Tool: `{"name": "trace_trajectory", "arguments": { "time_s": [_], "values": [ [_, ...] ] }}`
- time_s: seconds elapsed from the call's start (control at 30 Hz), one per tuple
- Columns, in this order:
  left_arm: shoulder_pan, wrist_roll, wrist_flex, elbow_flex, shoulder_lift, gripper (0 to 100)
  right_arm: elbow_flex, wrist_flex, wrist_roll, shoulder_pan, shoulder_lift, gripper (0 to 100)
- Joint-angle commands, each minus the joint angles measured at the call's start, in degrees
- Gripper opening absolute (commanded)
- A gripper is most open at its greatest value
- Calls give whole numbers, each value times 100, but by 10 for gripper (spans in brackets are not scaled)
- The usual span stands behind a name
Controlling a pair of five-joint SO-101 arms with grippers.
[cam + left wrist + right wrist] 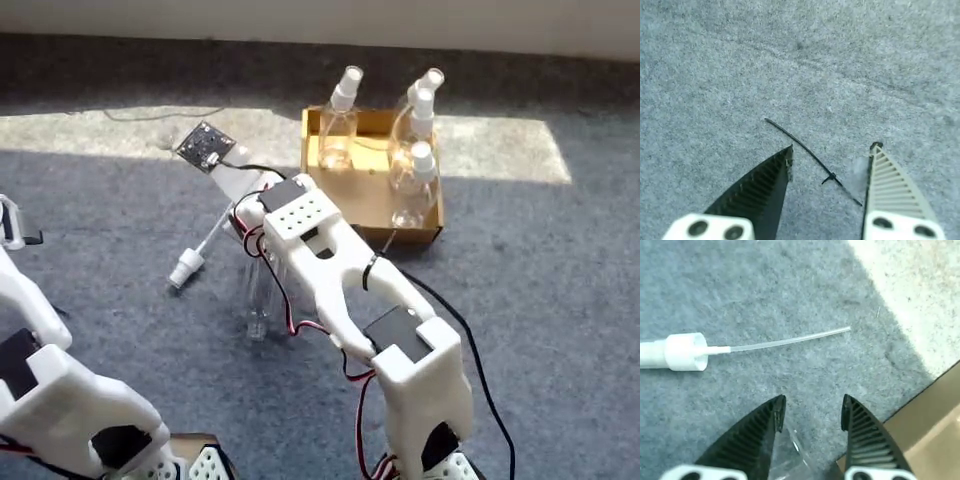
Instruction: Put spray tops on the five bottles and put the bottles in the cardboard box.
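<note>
Right gripper [812, 407] jaws apart at capless bottle [256, 305]: best clamp gently, upright; left gripper [832, 147], likewise apart, takes spray top [685, 352] by collar

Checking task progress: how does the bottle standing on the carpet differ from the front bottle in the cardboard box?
The bottle on the carpet has an open neck with nothing on it; the front bottle in the box carries a white spray top. The bottle on the carpet stands outside the cardboard box; the front bottle stands inside it. Both are clear and look upright.
</note>
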Motion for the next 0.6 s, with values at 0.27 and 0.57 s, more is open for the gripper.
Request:
{"name": "trace_trajectory", "arguments": {
  "time_s": [0.27,0.57],
  "values": [
    [145,-18,0,-277,-66,235,13,1288,-88,259,-127,152],
    [145,-18,0,-277,-66,235,1042,1147,-88,127,-1015,152]
  ]
}}
